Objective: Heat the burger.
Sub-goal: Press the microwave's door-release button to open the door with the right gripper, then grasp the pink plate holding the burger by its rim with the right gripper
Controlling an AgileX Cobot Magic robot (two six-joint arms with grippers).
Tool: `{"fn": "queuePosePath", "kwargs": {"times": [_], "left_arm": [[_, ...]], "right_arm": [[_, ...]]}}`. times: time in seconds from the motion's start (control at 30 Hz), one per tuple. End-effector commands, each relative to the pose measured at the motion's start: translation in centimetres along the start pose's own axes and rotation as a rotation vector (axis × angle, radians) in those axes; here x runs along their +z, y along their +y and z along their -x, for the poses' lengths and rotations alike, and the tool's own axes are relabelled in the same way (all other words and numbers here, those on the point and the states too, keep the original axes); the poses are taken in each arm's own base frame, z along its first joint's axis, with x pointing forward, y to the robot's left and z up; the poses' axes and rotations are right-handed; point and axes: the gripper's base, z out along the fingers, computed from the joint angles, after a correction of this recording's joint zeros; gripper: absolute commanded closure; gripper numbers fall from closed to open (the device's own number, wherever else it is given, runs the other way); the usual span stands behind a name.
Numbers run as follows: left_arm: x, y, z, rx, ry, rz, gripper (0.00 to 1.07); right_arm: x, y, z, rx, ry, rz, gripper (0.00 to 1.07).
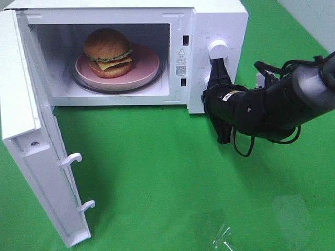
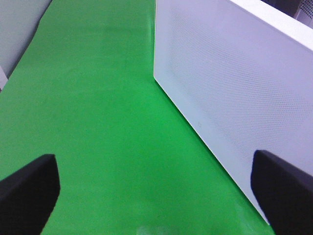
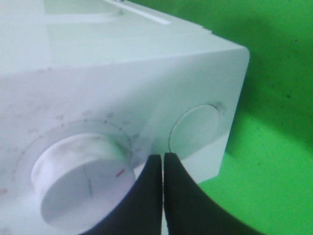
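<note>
The round burger, with its glossy golden-brown bun, green lettuce and yellow cheese, is seen inside the cavity of a white box-shaped microwave oven. It is seated on a round pink plate, which is carried by a clear glass turntable. The white hinged microwave door is swung wide open to the left, over a bright green table cloth. At the right of the oven, the black right gripper is held at the control panel with its two fingers pressed together and nothing caught between them. Its tips are placed between a white ribbed round dial knob and a second flat white round knob, just beside the ribbed one; whether it is touched cannot be told. The black left gripper is shown spread wide, with one finger at each side of the wrist view and nothing held, above the cloth and near a white panel with a fine dotted pattern.
</note>
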Motion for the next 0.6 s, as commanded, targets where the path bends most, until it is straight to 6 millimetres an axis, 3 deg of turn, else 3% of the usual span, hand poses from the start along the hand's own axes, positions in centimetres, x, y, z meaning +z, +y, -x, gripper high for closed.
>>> {"fn": "queuePosePath", "kwargs": {"times": [0.03, 0.33, 0.47, 0.57, 0.6], "left_arm": [[-0.1, 0.0, -0.1, -0.006, -0.007, -0.001, 0.08], [-0.1, 0.0, -0.1, -0.006, -0.007, -0.001, 0.08], [-0.1, 0.0, -0.1, -0.006, -0.007, -0.001, 0.08], [-0.1, 0.0, -0.1, -0.006, -0.007, -0.001, 0.08], [-0.1, 0.0, -0.1, -0.006, -0.007, -0.001, 0.08]], "right_arm": [[-1.3, -0.6, -0.2, -0.083, 0.074, -0.099, 1.07], [-4.0, -0.8, -0.1, -0.261, 0.153, -0.176, 1.07], [-5.7, 0.2, -0.2, -0.485, 0.221, -0.206, 1.07], [-6.0, 0.3, -0.2, -0.522, 0.233, -0.212, 1.07], [-6.5, 0.6, -0.3, -0.629, 0.260, -0.207, 1.07]]}}
